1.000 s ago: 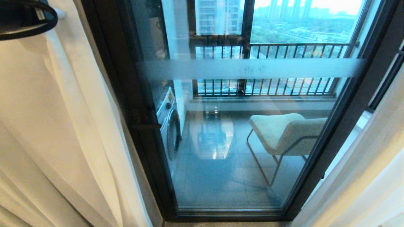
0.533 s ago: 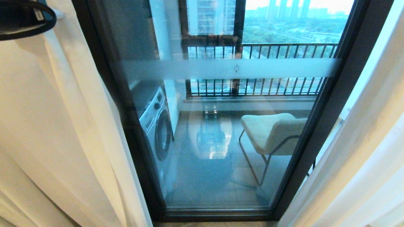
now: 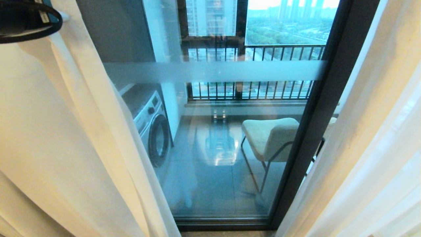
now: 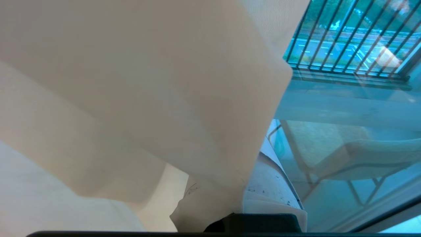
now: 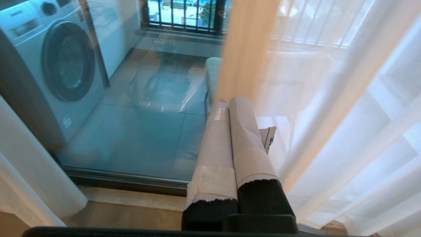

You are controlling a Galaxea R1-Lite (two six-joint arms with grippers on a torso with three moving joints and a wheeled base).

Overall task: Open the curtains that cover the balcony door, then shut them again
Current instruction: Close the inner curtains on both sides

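Note:
The curtains hang as two cream panels, one at the left and one at the right, with a gap between them. Through the gap shows the balcony door, black-framed glass with a frosted band. My left gripper is shut on a fold of the left curtain; the fabric drapes over one finger, and the other taped finger shows beside it. A black part of my left arm sits at the head view's top left corner. My right gripper is shut on nothing, low before the glass, next to the right curtain.
Behind the glass stand a washing machine at the left and a cream chair at the right, with a black-railed window beyond. The door's bottom rail and a stone sill lie in front of my right gripper.
The whole head view has slid: door, washer and chair now sit further left, so the camera has moved right. The held left curtain has been drawn to the right and now hides the door's left frame.

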